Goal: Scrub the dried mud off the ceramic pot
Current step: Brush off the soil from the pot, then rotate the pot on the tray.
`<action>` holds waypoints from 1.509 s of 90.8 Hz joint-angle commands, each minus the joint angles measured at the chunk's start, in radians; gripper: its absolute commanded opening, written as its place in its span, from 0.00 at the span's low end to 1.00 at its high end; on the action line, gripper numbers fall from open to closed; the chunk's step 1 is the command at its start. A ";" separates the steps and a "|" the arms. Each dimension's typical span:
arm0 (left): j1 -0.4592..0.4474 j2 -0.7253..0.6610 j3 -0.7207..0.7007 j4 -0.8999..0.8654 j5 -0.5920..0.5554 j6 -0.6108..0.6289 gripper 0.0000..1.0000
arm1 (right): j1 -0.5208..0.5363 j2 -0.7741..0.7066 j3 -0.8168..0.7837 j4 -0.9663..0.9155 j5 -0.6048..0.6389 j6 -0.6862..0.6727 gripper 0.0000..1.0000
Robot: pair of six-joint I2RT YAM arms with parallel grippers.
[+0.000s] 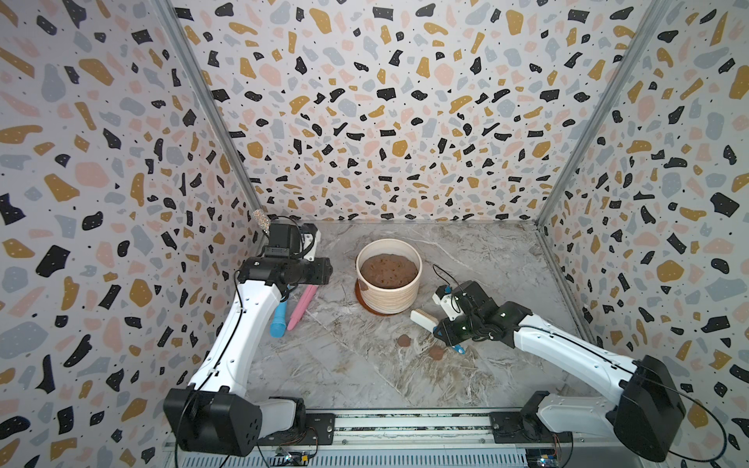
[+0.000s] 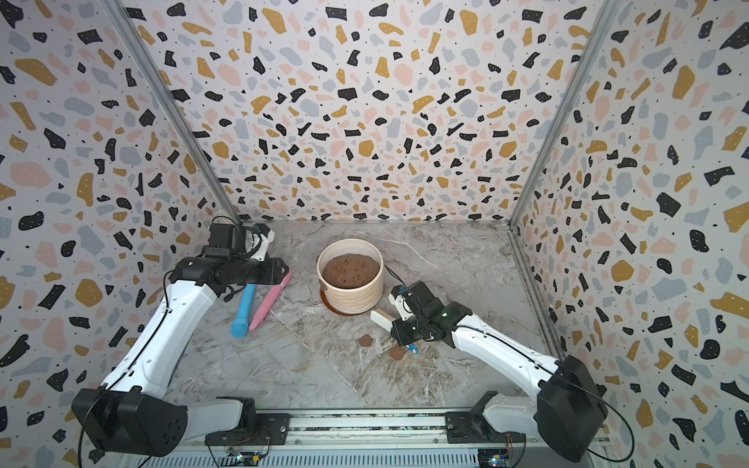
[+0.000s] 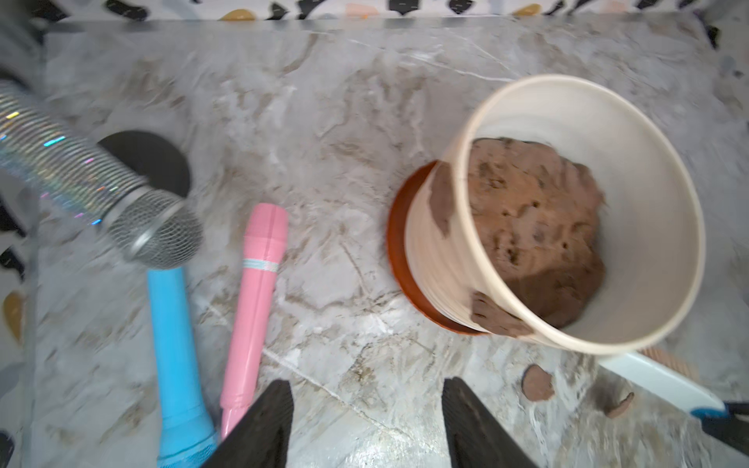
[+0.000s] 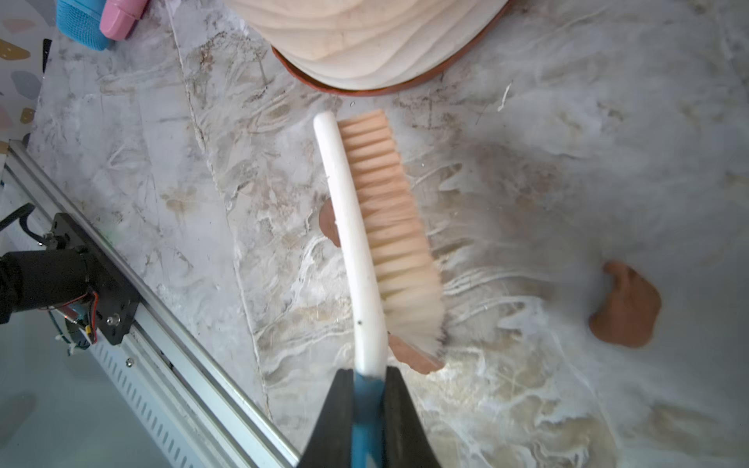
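Observation:
The cream ribbed ceramic pot (image 1: 388,298) (image 3: 441,259) stands on an orange saucer in the middle of the table, filled with brown soil (image 1: 389,270). Dried mud (image 3: 442,202) sticks to its outer wall, with another blotch (image 3: 495,317) under the rim. Loose mud pieces (image 1: 403,340) (image 4: 626,306) lie on the table in front of the pot. My right gripper (image 4: 367,377) (image 1: 439,330) is shut on the blue handle end of a white scrub brush (image 4: 356,243), whose head hangs just short of the pot. My left gripper (image 3: 367,389) is open over bare table, left of the pot.
The terracotta saucer (image 3: 399,251) shows under the pot. A blue microphone (image 1: 279,322) and a pink microphone (image 1: 300,308) lie left of the pot under my left arm. A glittery silver microphone (image 3: 101,190) leans at the back left corner. Walls close three sides.

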 commanded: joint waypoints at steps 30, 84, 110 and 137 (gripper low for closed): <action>-0.321 0.188 0.275 -0.297 0.293 0.882 0.61 | -0.120 -0.322 0.102 -0.330 0.200 0.005 0.00; -0.453 0.572 0.519 -0.460 0.039 0.940 0.46 | -0.170 -0.396 0.158 -0.379 0.207 -0.007 0.00; -0.492 0.656 0.543 -0.491 -0.038 0.882 0.19 | -0.172 -0.396 0.144 -0.338 0.217 0.002 0.00; -0.597 0.627 0.596 -0.393 -0.077 0.612 0.07 | -0.172 -0.384 0.137 -0.233 0.218 0.008 0.00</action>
